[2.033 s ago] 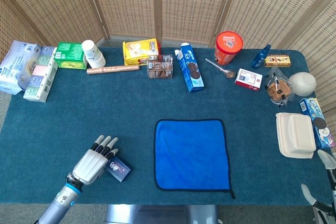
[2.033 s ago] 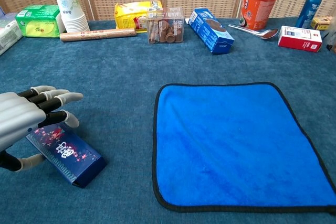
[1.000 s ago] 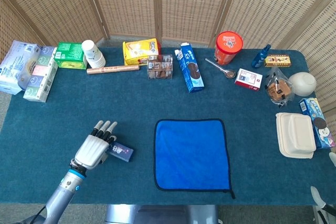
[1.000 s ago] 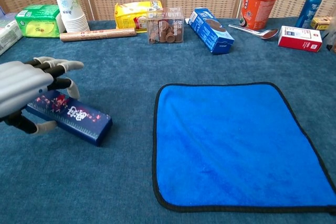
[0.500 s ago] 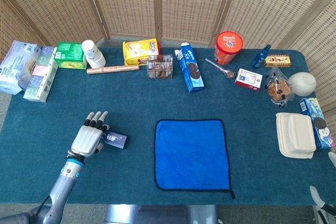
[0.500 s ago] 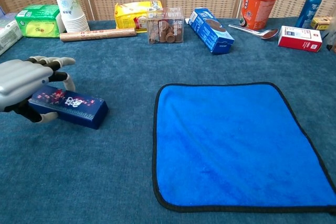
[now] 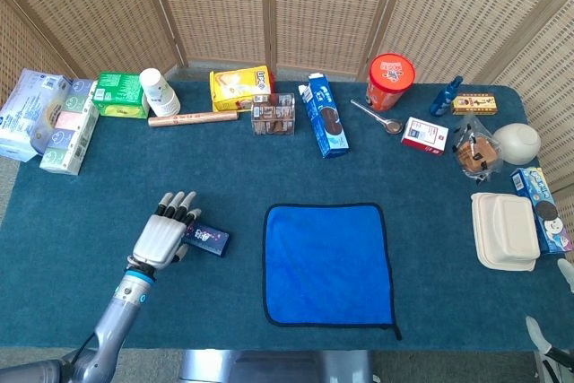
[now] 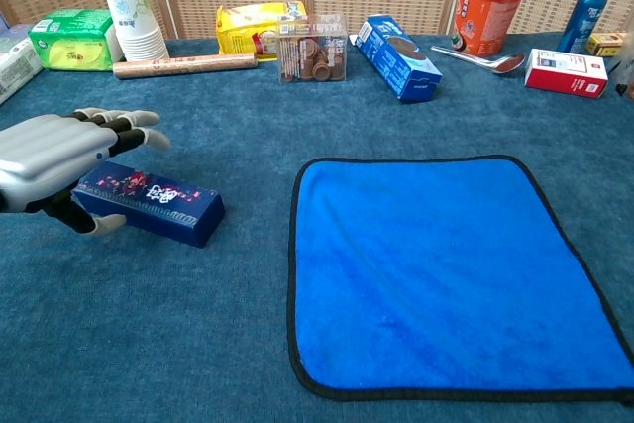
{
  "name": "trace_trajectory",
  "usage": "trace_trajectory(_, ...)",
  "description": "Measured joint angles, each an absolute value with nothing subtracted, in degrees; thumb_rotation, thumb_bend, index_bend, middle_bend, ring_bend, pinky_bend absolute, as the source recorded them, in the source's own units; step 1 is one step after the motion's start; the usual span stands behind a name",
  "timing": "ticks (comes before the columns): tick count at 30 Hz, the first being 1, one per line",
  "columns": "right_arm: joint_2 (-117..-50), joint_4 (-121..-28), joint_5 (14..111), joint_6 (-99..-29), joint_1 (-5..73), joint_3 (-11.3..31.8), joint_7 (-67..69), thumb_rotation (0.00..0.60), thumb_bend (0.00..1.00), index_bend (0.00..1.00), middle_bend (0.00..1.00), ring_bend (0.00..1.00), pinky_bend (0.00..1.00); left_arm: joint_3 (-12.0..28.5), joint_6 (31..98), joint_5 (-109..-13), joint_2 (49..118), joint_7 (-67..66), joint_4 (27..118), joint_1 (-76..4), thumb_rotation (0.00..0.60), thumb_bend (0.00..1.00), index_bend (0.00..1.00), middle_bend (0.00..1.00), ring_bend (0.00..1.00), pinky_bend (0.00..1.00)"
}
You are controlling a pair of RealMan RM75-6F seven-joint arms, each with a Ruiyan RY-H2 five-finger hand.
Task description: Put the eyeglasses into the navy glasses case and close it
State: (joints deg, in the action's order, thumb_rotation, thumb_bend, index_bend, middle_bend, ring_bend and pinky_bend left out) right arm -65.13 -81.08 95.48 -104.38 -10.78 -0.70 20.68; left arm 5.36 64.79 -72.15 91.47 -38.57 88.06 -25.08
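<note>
Plenty of clutter lines the far edge of the table (image 7: pixel 81 213): a green packet (image 7: pixel 121 94), stacked paper cups (image 7: pixel 158 91), a yellow bag (image 7: pixel 239 86), a clear box of biscuits (image 7: pixel 273 114), a blue cookie carton (image 7: pixel 324 118) and a red tub (image 7: pixel 391 81) with a spoon (image 7: pixel 380 118) beside it. Over on the right sit a white clamshell container (image 7: pixel 504 230) and a white bowl (image 7: pixel 517 143). A blue cloth (image 8: pixel 451 269) with dark edging lies flat at the centre, nothing between it and the navy glasses case (image 8: pixel 149 202) to its left. That case is a long rectangular box, lid down, printed with small red and white motifs, lying flat on the teal felt-like table cover. Its long axis runs roughly left to right, the far end angled slightly toward the cloth. The left robot hand (image 8: pixel 54 160), silver shell with dark joints, is draped over the case's left end, thumb under the near side, fingers (image 8: pixel 134 122) reaching past the far side, open and not gripping it. The right robot hand is barely showing at the lower right corner of the head view, so I cannot tell its state.
</note>
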Motion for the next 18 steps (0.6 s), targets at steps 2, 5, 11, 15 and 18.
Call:
trace_trajectory(2,-65.0,-81.4,95.5,-104.2,-10.6,-0.6,20.4,0.218,0.35,0.00,0.12,0.00,0.13,4.9,65.1,-72.1,90.5,-38.8,89.1,-25.0,0.598,0.26,0.00,0.00,0.00,0.01)
trace_trajectory(5,-64.9,-81.9,95.5,-103.9,-10.3,-0.4,19.9,0.215,0.35,0.00,0.12,0.00,0.13,4.4,66.1,-72.5,89.5,-38.6,90.3,-24.6,0.600,0.26,0.00,0.00,0.00,0.01)
trace_trajectory(11,-64.6,-83.7,95.1,-102.1,-9.0,0.2,18.4,0.216,0.35,0.00,0.12,0.00,0.13,2.9,69.7,-75.5,86.1,-34.6,94.3,-22.6,0.600,0.26,0.00,0.00,0.00,0.01)
trace_trajectory(15,-64.3,-85.3,94.7,-100.3,-7.9,0.7,16.8,0.218,0.35,0.00,0.12,0.00,0.13,1.1,73.2,-78.7,82.4,-30.1,97.5,-20.2,0.599,0.26,0.00,0.00,0.00,0.02)
trace_trajectory(18,-64.1,-86.6,94.4,-98.7,-6.8,1.2,15.2,0.220,0.35,0.00,0.11,0.00,0.13,-0.5,76.3,-81.2,79.4,-27.3,99.2,-18.0,0.600,0.26,0.00,0.00,0.00,0.02)
